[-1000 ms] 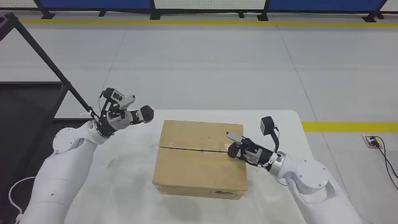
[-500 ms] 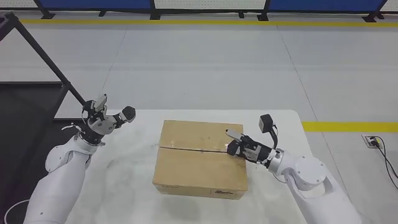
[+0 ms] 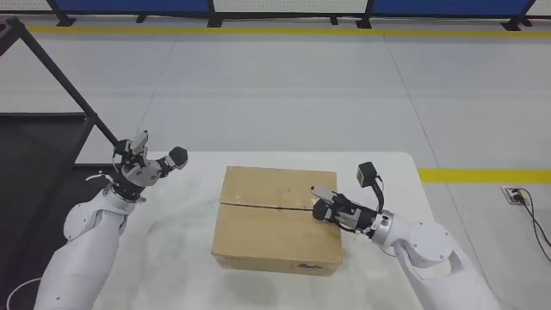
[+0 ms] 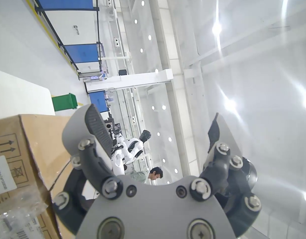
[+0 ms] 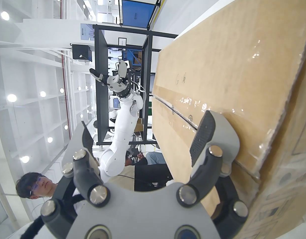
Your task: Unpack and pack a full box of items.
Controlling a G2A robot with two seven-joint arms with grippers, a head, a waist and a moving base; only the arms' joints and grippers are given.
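Note:
A brown cardboard box [image 3: 275, 220] stands shut in the middle of the white table [image 3: 172, 241], with a taped seam [image 3: 267, 206] running across its top. My right gripper [image 3: 320, 202] is at the box's right edge, level with the seam, and open. In the right wrist view the right gripper [image 5: 145, 135] has one finger pad [image 5: 202, 133] lying on the box top [image 5: 217, 63] beside the seam. My left gripper [image 3: 157, 151] is open and raised over the table's far left corner, well apart from the box. The left gripper [image 4: 153, 128] holds nothing, with the box's side [image 4: 38, 145] beside it.
A black metal rack [image 3: 52, 69] stands off the table's left side. The table's far edge lies just behind the box. Bare tabletop stretches left of the box. A green bin [image 4: 64, 101] stands on the floor beyond the table.
My left arm has drawn back to the left, away from the box, and turned its gripper upward. My right gripper has shifted slightly along the box's right edge and stays open.

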